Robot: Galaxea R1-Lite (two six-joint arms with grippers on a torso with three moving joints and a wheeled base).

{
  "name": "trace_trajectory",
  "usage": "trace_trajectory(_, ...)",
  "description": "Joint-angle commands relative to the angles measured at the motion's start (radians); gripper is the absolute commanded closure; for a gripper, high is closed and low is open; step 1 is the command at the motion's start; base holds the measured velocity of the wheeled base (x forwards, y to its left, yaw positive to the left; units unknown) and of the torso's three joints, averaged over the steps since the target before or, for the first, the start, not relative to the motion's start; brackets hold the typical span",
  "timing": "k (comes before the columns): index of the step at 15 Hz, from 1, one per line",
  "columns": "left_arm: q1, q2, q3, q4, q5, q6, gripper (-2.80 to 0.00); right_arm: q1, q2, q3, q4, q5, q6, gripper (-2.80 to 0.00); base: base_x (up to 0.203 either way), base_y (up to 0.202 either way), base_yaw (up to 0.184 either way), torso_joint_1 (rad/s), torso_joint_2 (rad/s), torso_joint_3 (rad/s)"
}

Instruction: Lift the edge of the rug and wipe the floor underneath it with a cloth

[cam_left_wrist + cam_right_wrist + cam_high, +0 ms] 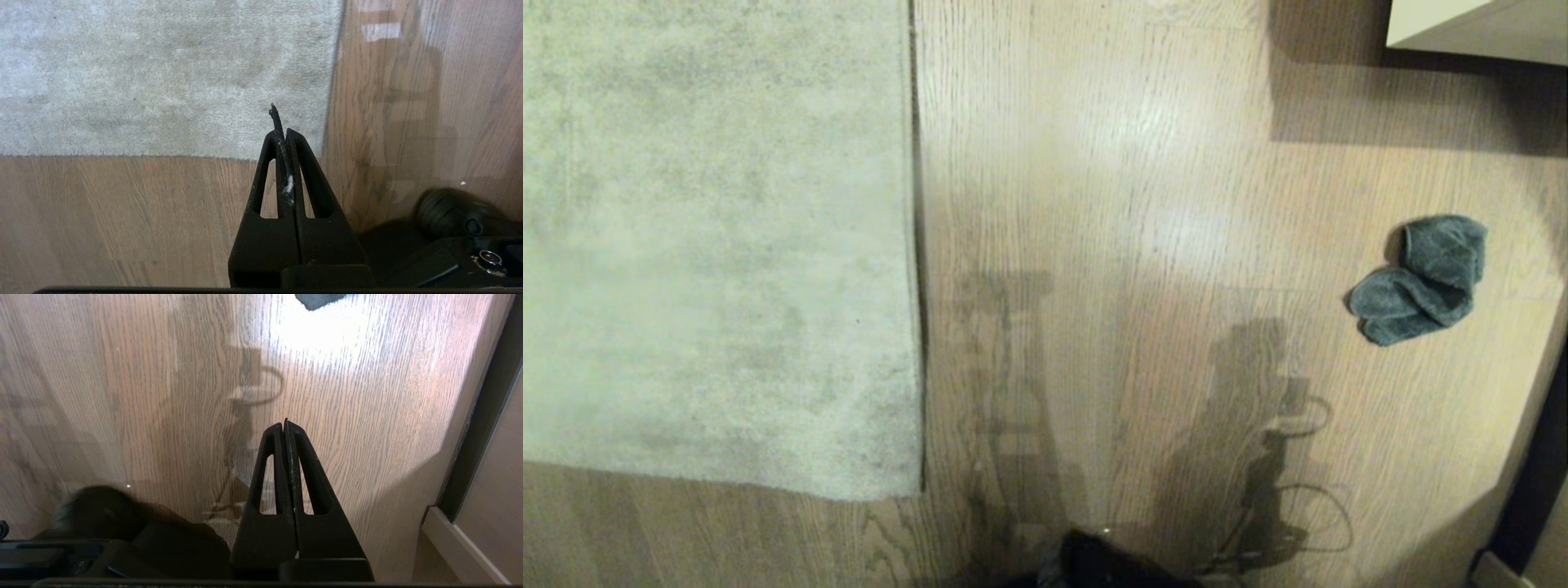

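both grippers clamped; cloth (1419, 279) far from right gripper (284, 426)

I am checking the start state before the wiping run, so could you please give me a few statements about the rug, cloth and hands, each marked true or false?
1. The cloth lies on the bare floor, apart from the rug. True.
2. The rug edge is lifted off the floor. False: it lies flat.
3. The left hand is shut and holds nothing. True.
4. The right hand grips the cloth. False: it is shut and empty above bare floor.
5. The cloth lies on the rug's left. False: it lies to its right.
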Motion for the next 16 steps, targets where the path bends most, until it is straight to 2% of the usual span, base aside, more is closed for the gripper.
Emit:
trace_trajectory(1, -0.001, 0.001, 0.000, 0.000, 0.000, 0.001, 0.00, 0.000, 0.002, 0.000, -0.002, 0.000, 0.000, 0.00, 0.000, 0.000, 0.000, 0.000, 0.00, 0.000)
trace_trajectory(16, 0.001, 0.001, 0.000, 0.000, 0.000, -0.001, 0.00, 0.000, 0.002, 0.000, -0.002, 0.000, 0.000, 0.00, 0.000, 0.000, 0.000, 0.000, 0.00, 0.000)
